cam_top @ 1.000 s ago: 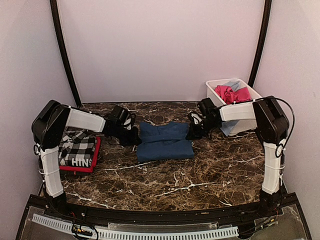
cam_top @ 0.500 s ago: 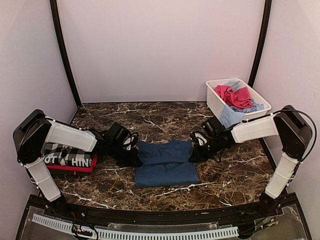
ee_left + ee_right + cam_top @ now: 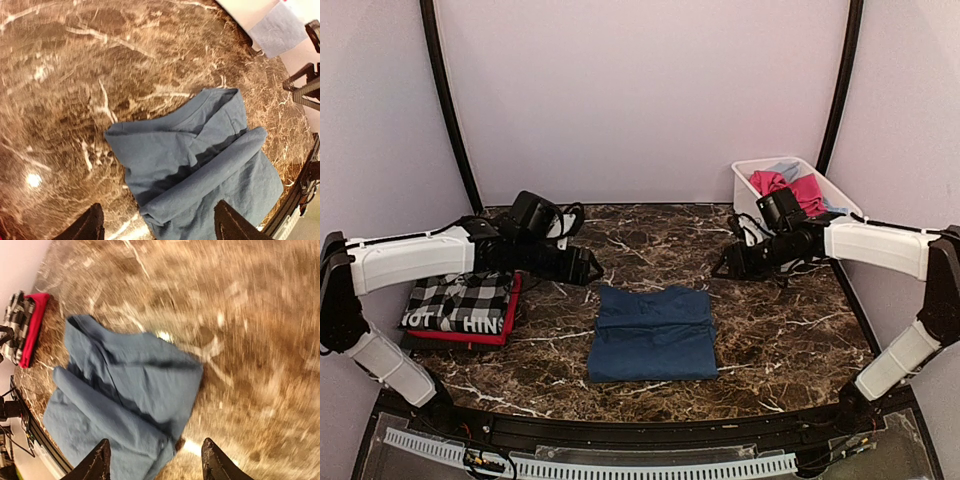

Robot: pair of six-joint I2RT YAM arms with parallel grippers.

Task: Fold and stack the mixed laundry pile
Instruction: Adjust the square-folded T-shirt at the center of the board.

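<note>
The navy blue tee [image 3: 652,332] lies closest to me on the table [image 3: 770,340]. It is folded into a neat block, with one soft rolled edge on top that shows in both wrist views. To its left, the black-and-white checked one [image 3: 460,303] sits on top of the red tee [image 3: 480,338], so that is my stack so far. A bit farther back, the left gripper [image 3: 588,268] and the right gripper [image 3: 725,268] hang above the table behind the tee's far corners, not touching it. Both have let go: their fingers are spread apart with nothing between them. Farthest away, on the right, the white tub [image 3: 745,195] holds the pink pieces [image 3: 800,188] and a light blue piece [image 3: 785,170], not folded yet. I think the blue tee has to go onto the stack next. If I pinch only its top layer, the fold may fall open as I lift. My left arm could also bump the stack and push it crooked. Half a second ago both grippers were down low at the tee's sides. Now they are up and back, and the tee lies flatter and squarer.
</note>
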